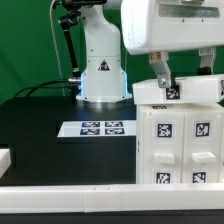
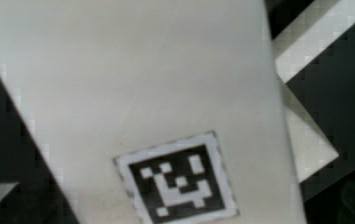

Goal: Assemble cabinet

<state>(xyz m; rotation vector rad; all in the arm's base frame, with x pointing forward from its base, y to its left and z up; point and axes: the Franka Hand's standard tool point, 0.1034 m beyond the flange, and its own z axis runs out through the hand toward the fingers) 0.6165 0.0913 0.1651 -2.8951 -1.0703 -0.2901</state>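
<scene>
The cabinet (image 1: 178, 140) stands at the exterior view's right, a white boxy body with square tags on its front compartments. A flatter white block (image 1: 145, 93) with a tag lies across its top. My gripper (image 1: 183, 76) hangs right over that top block, jaws wide open, with its light grey fingers (image 1: 160, 72) reaching down past the block's upper face, one on either side. I cannot tell whether they touch it. In the wrist view a white panel (image 2: 138, 90) with one tag (image 2: 177, 185) fills most of the picture, very close; nothing is held.
The marker board (image 1: 96, 128) lies flat on the black table, in front of the robot's white base (image 1: 103, 75). A small white part (image 1: 5, 158) shows at the left edge. A white rail (image 1: 70, 195) runs along the front.
</scene>
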